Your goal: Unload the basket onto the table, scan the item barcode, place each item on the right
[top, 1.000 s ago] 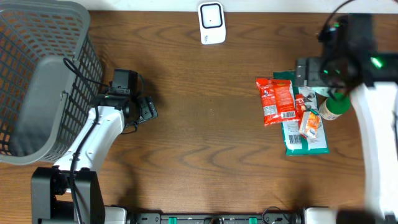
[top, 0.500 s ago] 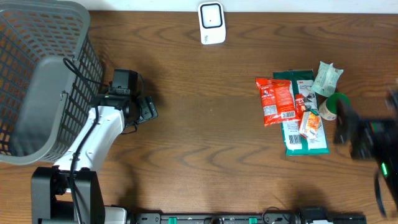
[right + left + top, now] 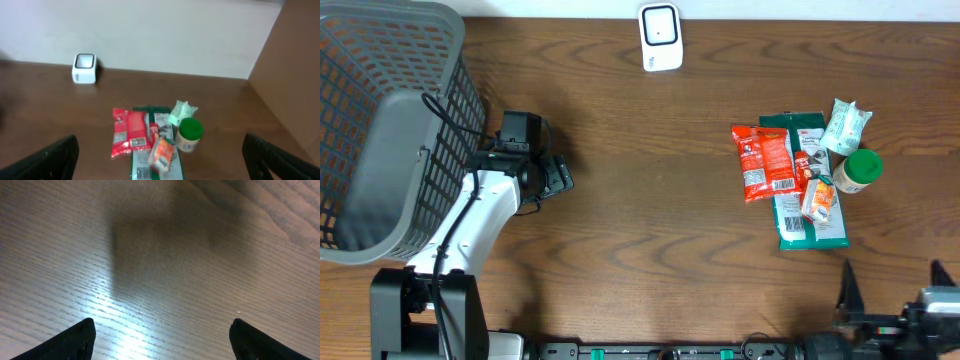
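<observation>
Several items lie in a heap at the right: a red packet (image 3: pixel 764 162) (image 3: pixel 128 132), a flat green package (image 3: pixel 810 225), a small orange packet (image 3: pixel 818 198) (image 3: pixel 161 154), a green-lidded jar (image 3: pixel 858 170) (image 3: pixel 189 134) and a pale green sachet (image 3: pixel 846 126). The white scanner (image 3: pixel 660 37) (image 3: pixel 83 68) stands at the far edge. My right gripper (image 3: pixel 892 282) (image 3: pixel 160 155) is open and empty at the near right edge, facing the heap from a distance. My left gripper (image 3: pixel 560 176) (image 3: pixel 162 337) is open over bare wood, left of centre.
A grey mesh basket (image 3: pixel 380 120) fills the far left corner beside my left arm. A pale wall rises behind the scanner in the right wrist view.
My right arm has drawn back from over the heap to the near table edge, uncovering the jar and sachet. The left arm and the items have not moved.
</observation>
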`<state>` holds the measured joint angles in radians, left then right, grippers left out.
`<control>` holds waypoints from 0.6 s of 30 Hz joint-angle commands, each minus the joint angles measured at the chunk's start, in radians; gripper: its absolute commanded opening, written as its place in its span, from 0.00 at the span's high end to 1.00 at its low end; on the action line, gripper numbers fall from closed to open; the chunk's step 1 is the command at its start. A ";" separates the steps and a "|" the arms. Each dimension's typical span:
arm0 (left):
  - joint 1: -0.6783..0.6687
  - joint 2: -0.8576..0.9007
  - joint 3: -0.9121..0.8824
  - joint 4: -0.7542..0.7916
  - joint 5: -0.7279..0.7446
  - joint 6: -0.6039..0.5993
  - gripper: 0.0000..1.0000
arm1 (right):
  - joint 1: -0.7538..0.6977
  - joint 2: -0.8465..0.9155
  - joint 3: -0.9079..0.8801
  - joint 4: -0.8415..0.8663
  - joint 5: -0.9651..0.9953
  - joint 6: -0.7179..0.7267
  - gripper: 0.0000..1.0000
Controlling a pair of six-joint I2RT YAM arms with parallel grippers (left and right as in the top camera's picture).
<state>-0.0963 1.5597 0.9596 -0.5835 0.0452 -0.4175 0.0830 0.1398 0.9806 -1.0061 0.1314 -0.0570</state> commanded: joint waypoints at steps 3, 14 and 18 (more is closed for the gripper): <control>0.002 0.008 -0.010 -0.003 -0.012 0.006 0.14 | 0.009 -0.137 -0.206 0.142 -0.015 -0.011 0.01; 0.002 0.008 -0.010 -0.003 -0.012 0.006 0.14 | 0.020 -0.134 -0.571 0.846 -0.064 -0.011 0.01; 0.002 0.008 -0.010 -0.003 -0.012 0.005 0.14 | 0.020 -0.134 -0.734 1.125 -0.108 -0.011 0.01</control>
<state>-0.0963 1.5597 0.9596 -0.5831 0.0456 -0.4175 0.0948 0.0109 0.3439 0.0139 0.0700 -0.0601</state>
